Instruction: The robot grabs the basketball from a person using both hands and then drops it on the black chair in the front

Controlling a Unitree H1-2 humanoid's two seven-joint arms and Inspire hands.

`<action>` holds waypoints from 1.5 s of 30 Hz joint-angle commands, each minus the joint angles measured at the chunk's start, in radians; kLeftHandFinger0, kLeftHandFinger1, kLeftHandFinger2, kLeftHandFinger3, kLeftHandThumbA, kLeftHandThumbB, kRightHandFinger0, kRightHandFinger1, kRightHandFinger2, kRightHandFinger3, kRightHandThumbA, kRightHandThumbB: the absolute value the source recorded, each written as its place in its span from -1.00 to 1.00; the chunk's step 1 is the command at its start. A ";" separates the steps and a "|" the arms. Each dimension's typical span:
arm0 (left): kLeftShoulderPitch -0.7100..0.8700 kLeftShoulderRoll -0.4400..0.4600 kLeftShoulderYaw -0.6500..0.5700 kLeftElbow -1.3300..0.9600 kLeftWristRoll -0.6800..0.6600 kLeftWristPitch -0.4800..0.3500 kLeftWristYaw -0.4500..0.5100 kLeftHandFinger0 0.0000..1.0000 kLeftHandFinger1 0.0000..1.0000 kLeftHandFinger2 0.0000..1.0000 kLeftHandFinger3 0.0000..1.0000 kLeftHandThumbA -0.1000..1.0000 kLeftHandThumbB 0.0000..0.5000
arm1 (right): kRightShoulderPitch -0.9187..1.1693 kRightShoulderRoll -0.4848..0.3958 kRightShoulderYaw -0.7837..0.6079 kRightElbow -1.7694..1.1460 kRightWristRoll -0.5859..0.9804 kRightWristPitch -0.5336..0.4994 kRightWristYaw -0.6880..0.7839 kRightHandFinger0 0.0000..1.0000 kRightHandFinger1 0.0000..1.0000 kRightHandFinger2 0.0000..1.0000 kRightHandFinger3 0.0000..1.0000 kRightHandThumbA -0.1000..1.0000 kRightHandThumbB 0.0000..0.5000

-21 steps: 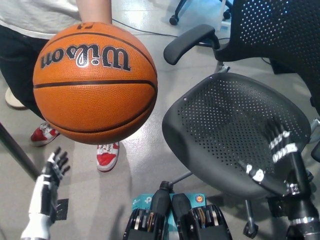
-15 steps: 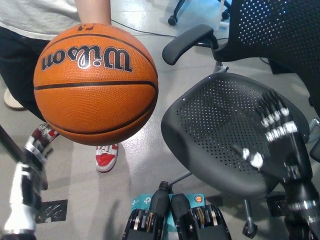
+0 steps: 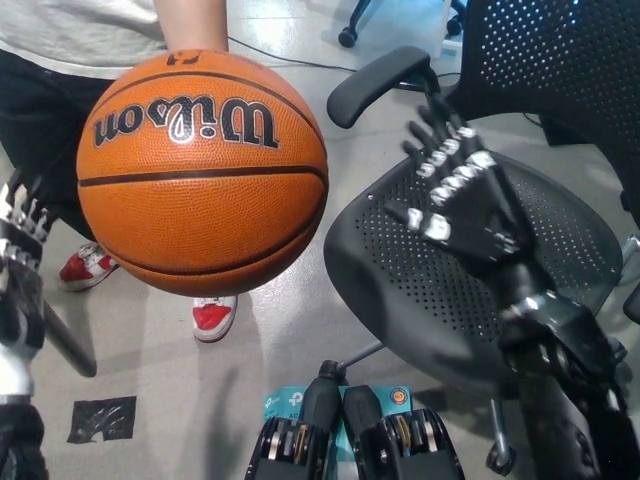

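We see the basketball (image 3: 202, 170) held out by a person (image 3: 60, 40), up in the air left of the black chair (image 3: 420, 290), touching neither hand. It sits between our hands: left hand (image 3: 20, 270) at the far left edge, just beside the ball's lower left; right hand (image 3: 462, 195) over the chair seat, fingers spread, clearly apart from the ball's right side. Left hand's fingers are too blurred to call. A round ball has no long axis. We judge both hands must close inward, and the right has further to go.

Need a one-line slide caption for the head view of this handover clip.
Person holds out an orange Wilson basketball; white left hand and black right hand flank it, open, the right above the black chair.
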 commanded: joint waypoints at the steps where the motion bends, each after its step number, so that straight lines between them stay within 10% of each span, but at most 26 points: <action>1: -0.026 0.017 0.003 -0.054 -0.011 0.052 0.015 1.00 1.00 1.00 1.00 1.00 -0.11 | -0.075 0.030 -0.004 0.046 0.037 0.041 0.044 1.00 1.00 1.00 1.00 1.00 0.77; 16: -0.037 -0.006 -0.017 -0.080 -0.001 0.084 0.016 1.00 1.00 1.00 1.00 1.00 -0.43 | -0.126 0.096 -0.022 0.117 0.049 0.048 0.088 1.00 1.00 1.00 1.00 1.00 0.96; 45: -0.042 -0.046 -0.061 -0.086 0.007 0.080 0.003 1.00 1.00 1.00 1.00 1.00 -0.31 | -0.108 0.167 0.077 0.003 0.007 0.099 0.091 1.00 1.00 1.00 1.00 1.00 1.00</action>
